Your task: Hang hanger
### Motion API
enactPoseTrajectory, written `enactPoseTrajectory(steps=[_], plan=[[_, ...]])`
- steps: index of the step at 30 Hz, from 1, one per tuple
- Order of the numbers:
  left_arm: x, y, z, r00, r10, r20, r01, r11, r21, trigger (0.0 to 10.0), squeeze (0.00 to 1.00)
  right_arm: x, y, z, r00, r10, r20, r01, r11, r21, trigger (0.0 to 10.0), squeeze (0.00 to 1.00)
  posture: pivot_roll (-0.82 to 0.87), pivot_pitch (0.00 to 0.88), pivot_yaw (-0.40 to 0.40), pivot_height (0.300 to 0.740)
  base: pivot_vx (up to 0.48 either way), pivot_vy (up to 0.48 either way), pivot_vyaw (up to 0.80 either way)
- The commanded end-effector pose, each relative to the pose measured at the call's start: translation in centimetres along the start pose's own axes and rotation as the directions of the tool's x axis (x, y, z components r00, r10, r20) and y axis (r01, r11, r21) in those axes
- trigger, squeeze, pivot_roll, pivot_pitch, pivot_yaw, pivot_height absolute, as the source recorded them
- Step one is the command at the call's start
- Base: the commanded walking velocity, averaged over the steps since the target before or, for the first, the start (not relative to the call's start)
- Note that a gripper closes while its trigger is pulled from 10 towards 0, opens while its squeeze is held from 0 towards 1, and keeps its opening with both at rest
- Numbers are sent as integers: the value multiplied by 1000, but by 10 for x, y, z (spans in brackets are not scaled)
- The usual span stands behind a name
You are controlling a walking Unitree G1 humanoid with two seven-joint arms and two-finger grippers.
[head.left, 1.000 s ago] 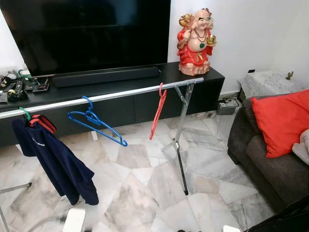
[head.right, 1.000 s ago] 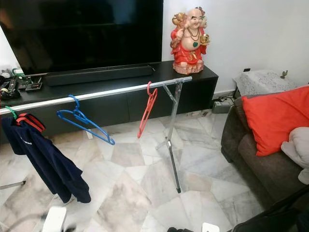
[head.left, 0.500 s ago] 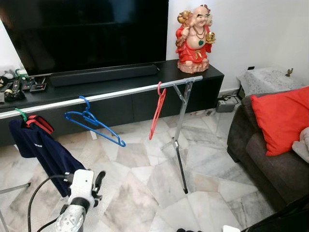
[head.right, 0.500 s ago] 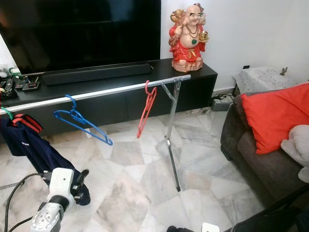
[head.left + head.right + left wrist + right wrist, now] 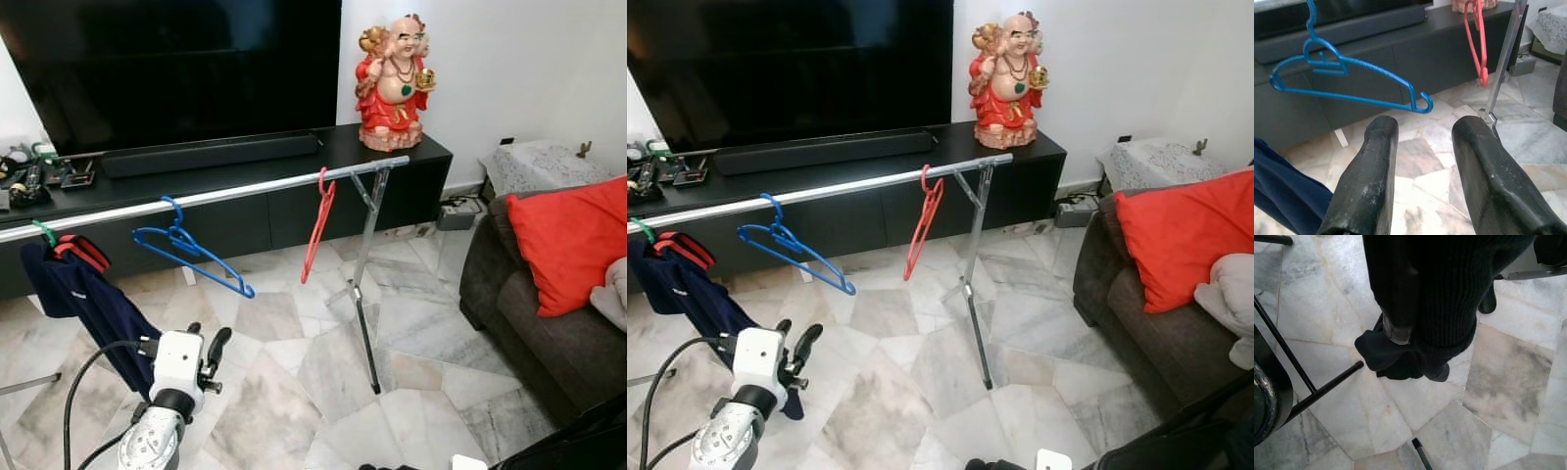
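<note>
left wrist view looks along my left fingers [image 5: 1422, 166], two thick matte black pads, scuffed and rounded at the tips, standing apart with bare marble floor [image 5: 1425, 147] between them and nothing held. just beyond them a blue hanger [image 5: 1347, 78] of thin wire-like plastic hangs tilted, its shoulder bar sloping down to a small upturned hook at the low end. farther along hangs a red hanger [image 5: 1478, 39], slim and turned nearly edge-on.

from my head view, my left gripper [image 5: 211, 352] rides on a white boxy wrist at the end of a silver arm, raised over the pale veined marble, below and in front of the blue hanger and apart from it. both hangers hook over a shiny metal rail [image 5: 245, 191] carried on a slanted chrome leg. a navy garment [image 5: 98, 313] with a red collar droops from a green hanger at the rail's left end. behind stands a low black tv desk [image 5: 294, 162] carrying a soundbar and a glossy red-robed laughing figurine [image 5: 395, 83]. at right a dark sofa holds a red cushion [image 5: 563, 240].

right wrist view shows dark knitted fabric [image 5: 1440, 293] over marble; i cannot tell how my right fingers stand.
</note>
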State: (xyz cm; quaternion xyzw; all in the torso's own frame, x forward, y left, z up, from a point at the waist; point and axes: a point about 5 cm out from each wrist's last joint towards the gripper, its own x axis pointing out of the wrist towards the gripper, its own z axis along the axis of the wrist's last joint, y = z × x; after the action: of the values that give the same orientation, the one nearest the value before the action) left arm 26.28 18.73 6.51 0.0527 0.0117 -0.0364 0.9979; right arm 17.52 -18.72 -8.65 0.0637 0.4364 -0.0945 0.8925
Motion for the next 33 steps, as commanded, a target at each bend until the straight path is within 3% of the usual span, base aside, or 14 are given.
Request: enactPoseTrajectory(steps=[1,33], plan=[[3,-2,4,1000,-21,-4,21,1000,-13,10000,0,0,0,2,1000,-4,10,4,1000,13,10000,0,107,0,41,740,0,0,0],[2,-6,6,996,-60,-69,55,996,-68,10000,0,1,-1,8,999,-24,31,22,998,52,10000,0,109,0,43,740,0,31,0]])
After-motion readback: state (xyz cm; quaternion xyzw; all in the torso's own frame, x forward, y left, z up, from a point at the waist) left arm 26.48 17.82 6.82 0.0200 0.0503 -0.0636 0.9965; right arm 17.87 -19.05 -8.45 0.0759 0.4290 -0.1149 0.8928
